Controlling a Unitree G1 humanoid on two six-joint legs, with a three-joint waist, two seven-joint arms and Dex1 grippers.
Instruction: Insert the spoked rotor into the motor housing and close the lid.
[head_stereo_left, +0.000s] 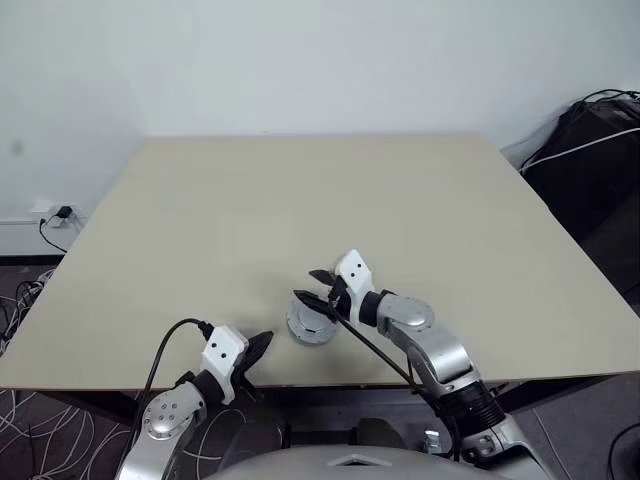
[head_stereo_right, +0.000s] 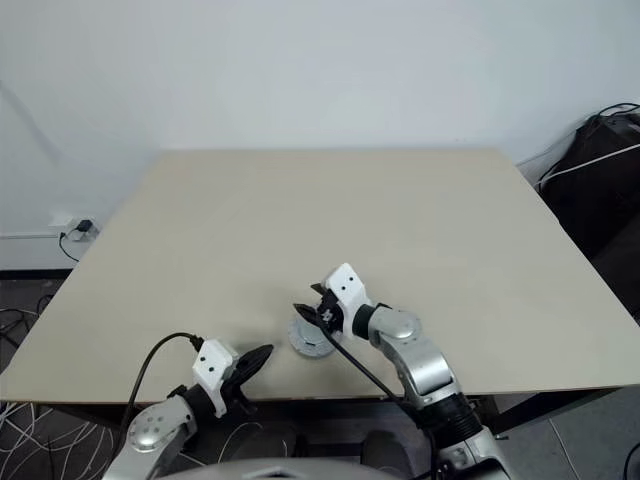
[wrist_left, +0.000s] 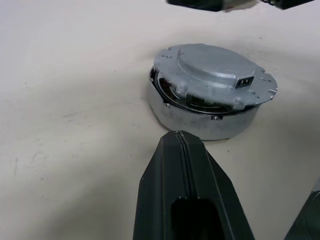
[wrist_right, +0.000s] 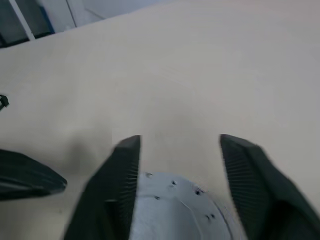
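Grey lid (wrist_left: 215, 75) — beige table (head_stereo_left: 400, 200)

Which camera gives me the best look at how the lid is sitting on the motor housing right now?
The left wrist view: the lid shows whole on the motor housing, plain grey face up, one edge apparently raised. The right wrist view catches just its far part between the right gripper's open fingers. The head views show it small, partly hidden.

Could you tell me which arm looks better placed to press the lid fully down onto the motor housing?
Probably the right. The right gripper hangs open directly over the lid, which sits slightly tilted on the motor housing. The left gripper is shut, off to the side.
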